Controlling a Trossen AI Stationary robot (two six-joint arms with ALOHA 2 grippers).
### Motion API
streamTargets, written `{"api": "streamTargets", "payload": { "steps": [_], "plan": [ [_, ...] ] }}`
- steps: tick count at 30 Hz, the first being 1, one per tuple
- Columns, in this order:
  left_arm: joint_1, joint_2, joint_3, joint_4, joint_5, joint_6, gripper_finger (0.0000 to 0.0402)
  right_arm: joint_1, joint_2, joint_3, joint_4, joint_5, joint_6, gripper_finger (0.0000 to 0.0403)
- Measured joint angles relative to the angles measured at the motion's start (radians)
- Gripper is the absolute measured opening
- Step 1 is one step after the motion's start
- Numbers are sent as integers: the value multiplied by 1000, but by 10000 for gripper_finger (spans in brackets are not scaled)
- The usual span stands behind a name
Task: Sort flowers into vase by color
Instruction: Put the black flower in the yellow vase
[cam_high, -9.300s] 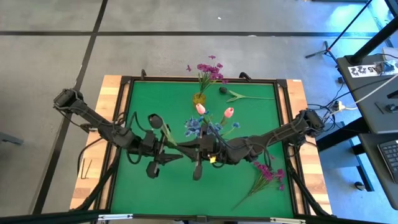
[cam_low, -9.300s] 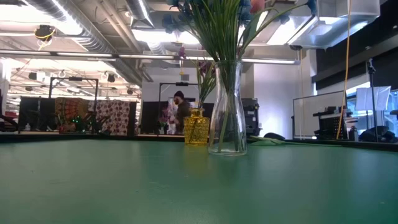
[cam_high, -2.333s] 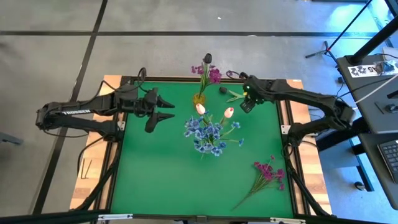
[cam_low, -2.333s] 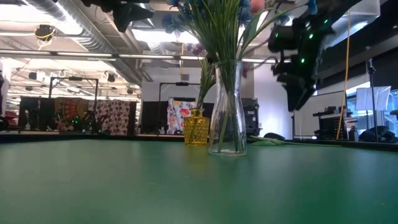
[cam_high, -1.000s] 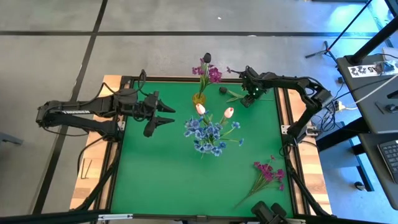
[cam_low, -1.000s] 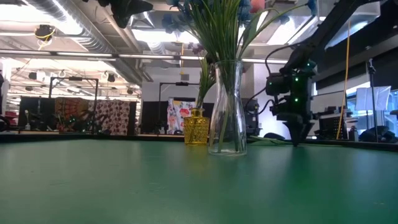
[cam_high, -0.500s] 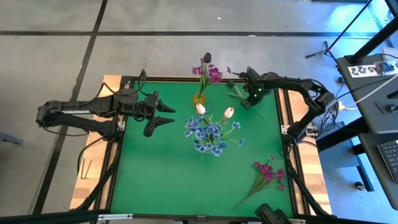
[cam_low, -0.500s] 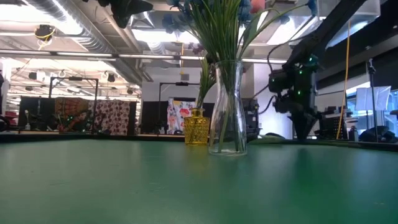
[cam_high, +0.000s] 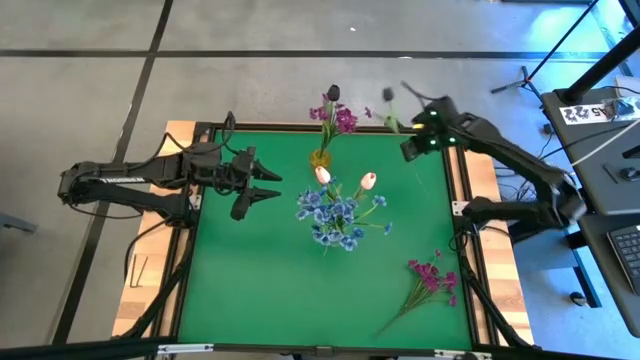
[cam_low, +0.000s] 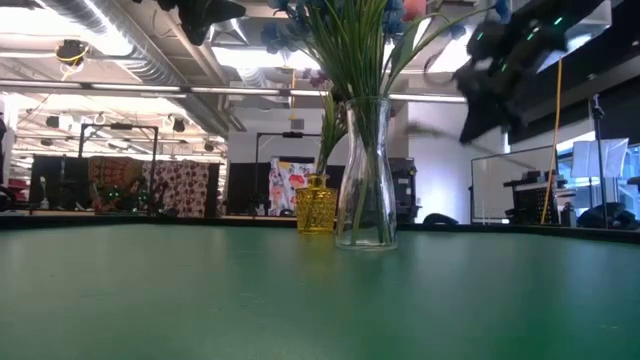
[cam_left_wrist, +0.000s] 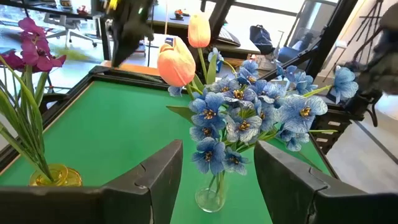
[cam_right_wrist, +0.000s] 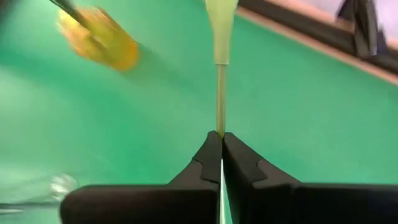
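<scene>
Flowers: two pink tulips (cam_high: 322, 174) in clear vase (cam_low: 364, 185), a dark tulip's stem (cam_right_wrist: 220, 99) clamped in right pincer (cam_right_wrist: 221, 140)

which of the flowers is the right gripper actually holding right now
The dark tulip bud on its green stem, lifted past the table's far edge. The right gripper is shut on that stem. One magenta spray lies on the table; the others stand in vases.

The right pincer (cam_low: 490, 95) is a dark blur in the low view. The stem (cam_right_wrist: 220, 93) it grips runs past the frame's edge, its bloom unseen. The yellow vase (cam_right_wrist: 99, 36) is smeared.
</scene>
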Motion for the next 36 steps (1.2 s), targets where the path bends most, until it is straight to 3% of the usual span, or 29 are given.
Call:
{"api": "streamTargets", "payload": {
  "steps": [10, 15, 19, 28, 36],
  "plan": [
    [0, 0, 0, 21, 0, -2, 194, 0, -290, 0, 103, -101, 99, 1],
    [0, 0, 0, 153, 0, 0, 194, 5, -388, 0, 316, -216, 179, 1],
    [0, 0, 0, 301, 0, 11, 194, 86, -414, 1, 526, -248, 262, 1],
    [21, 3, 0, 455, 0, 8, 194, 371, -329, 1, 1011, -184, 326, 1],
    [73, 16, 31, 432, 14, -29, 194, 551, -85, 56, 1151, -90, 297, 1]
  ]
}}
